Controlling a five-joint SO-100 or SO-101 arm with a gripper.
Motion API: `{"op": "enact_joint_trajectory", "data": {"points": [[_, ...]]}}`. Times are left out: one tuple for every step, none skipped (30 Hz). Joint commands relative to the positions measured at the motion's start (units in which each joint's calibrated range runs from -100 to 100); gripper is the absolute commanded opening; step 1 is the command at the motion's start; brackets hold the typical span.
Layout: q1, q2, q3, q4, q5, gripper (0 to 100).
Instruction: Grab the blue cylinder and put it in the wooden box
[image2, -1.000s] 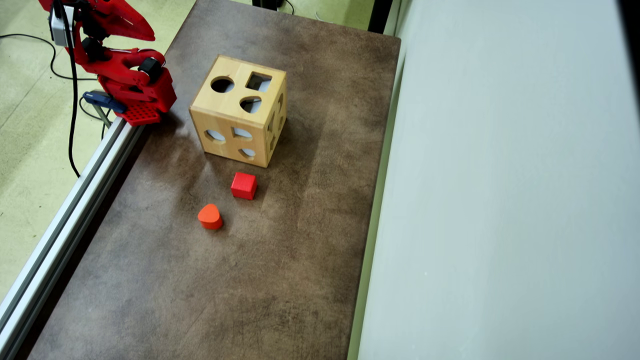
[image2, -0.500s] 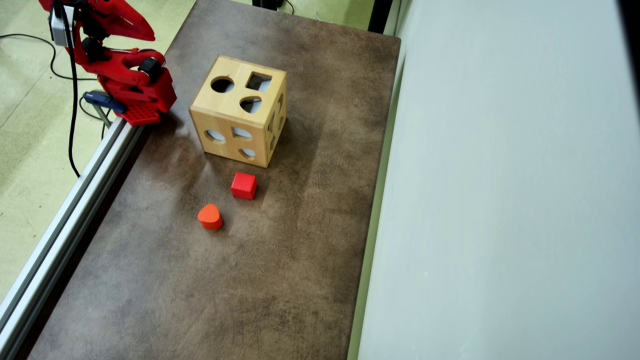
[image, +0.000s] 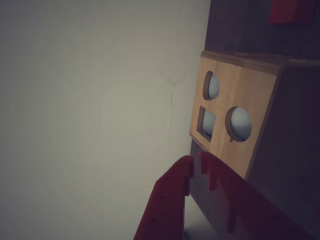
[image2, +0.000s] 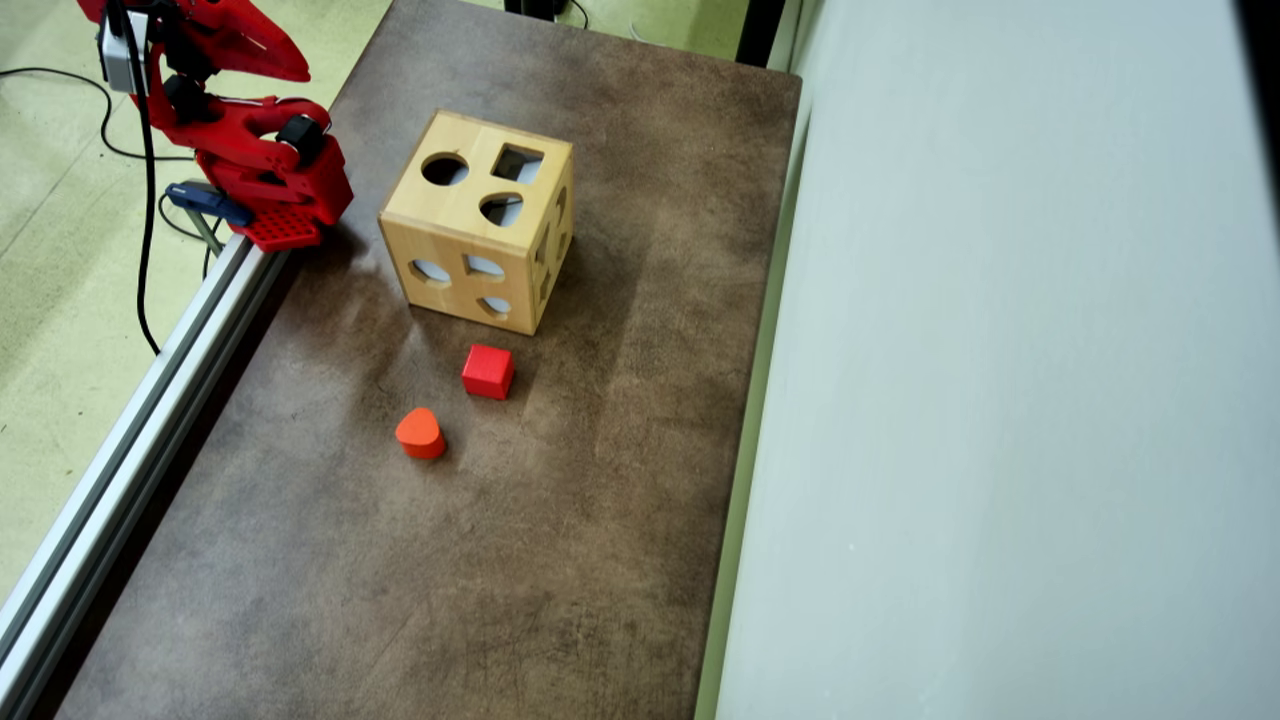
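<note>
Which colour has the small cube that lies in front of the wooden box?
Red. The cube shows best in the overhead view.

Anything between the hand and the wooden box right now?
Nothing visible. In the wrist view the hand points at the wooden box, empty, with only bare table between. No blue cylinder shows; the red cube and orange block lie beyond the box.
</note>
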Motion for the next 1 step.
{"op": "enact_joint_trajectory", "data": {"points": [[0.2,0.2,-0.9,0.6,0.3,3]]}}
